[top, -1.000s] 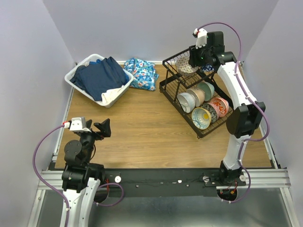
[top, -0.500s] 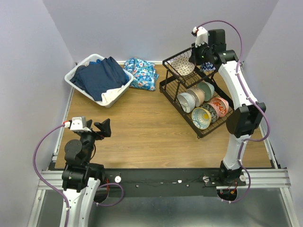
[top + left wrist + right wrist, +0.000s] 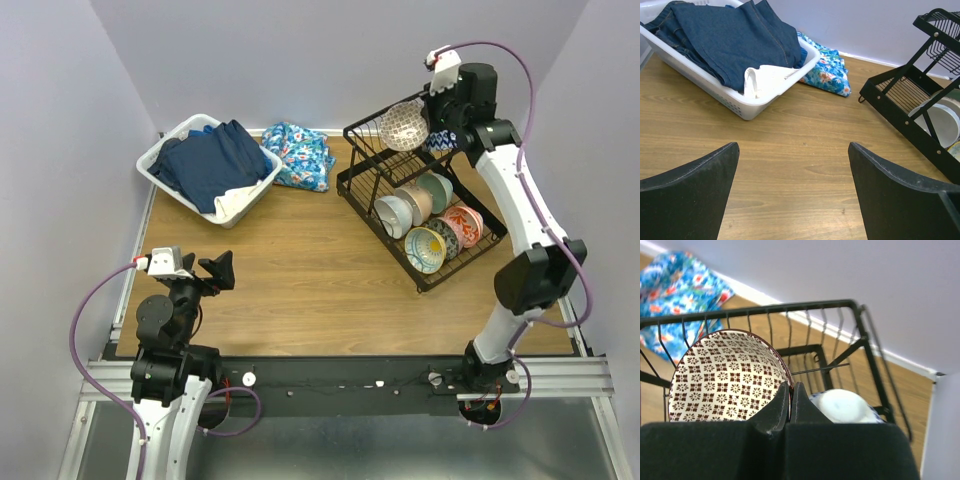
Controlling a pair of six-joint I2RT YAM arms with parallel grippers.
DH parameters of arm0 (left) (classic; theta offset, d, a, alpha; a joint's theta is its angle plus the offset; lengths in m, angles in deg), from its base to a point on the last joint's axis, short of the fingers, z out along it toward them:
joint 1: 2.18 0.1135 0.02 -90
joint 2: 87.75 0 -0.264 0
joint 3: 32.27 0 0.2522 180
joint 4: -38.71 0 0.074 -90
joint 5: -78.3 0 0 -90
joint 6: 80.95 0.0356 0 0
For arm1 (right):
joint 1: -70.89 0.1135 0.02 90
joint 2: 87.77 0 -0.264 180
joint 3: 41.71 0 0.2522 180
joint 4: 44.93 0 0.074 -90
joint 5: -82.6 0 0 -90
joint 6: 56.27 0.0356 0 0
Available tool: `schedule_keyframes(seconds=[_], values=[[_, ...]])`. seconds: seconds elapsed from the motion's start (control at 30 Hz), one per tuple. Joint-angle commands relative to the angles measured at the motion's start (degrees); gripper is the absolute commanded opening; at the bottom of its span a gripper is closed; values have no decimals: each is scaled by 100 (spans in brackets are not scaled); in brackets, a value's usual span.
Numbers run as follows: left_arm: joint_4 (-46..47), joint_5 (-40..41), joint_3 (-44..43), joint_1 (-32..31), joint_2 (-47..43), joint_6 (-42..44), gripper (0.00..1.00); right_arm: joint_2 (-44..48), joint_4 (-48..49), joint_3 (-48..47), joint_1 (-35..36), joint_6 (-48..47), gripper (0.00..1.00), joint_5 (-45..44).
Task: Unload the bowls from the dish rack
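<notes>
The black wire dish rack [image 3: 365, 180] stands at the back right; its lower edge shows in the left wrist view [image 3: 900, 107]. My right gripper [image 3: 432, 118] is shut on the rim of a beige patterned bowl [image 3: 403, 126] and holds it above the rack's upper tier; in the right wrist view the gripper [image 3: 790, 390] pinches the bowl [image 3: 725, 375]. A blue-white bowl [image 3: 842, 406] lies upside down in the upper tier. Several bowls [image 3: 430, 215] stand in the lower tier. My left gripper [image 3: 218, 270] is open and empty over the table's near left; it is open in its wrist view [image 3: 792, 165].
A white laundry basket [image 3: 170, 150] with dark jeans stands at the back left, also in the left wrist view [image 3: 730, 97]. A blue floral cloth [image 3: 298, 152] lies beside it. The wall [image 3: 330, 60] is close behind the rack.
My right gripper has risen and moved right, lifting the beige patterned bowl out of the rack's upper tier. The left arm has not moved.
</notes>
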Motion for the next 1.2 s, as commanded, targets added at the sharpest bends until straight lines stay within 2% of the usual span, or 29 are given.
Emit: schedule_keyframes(seconds=[0.0,0.27,0.4,0.57,0.63,0.83,1.07,1.17], values=[[53,-66,-43,-3,-21,-93,99,828,1341,357,14,142,1,-481],[194,-330,-52,-11,110,-198,99,1690,1439,981,14,714,1,-824],[220,-321,-70,-3,303,-269,99,2437,1456,1884,14,1214,1,-833],[343,-496,-35,-3,637,-268,99,3342,1044,2738,14,1382,1,-579],[378,-584,-52,-3,909,-277,99,3781,825,3150,5,1391,1,-561],[212,-664,-332,-12,1779,-594,99,5002,490,4250,14,1971,1,220],[9,-1103,-886,-99,3291,-997,99,5856,357,5744,14,2322,1,924],[-52,-963,-1088,-494,3923,-1155,99,5971,585,6465,23,2410,1,1047]])
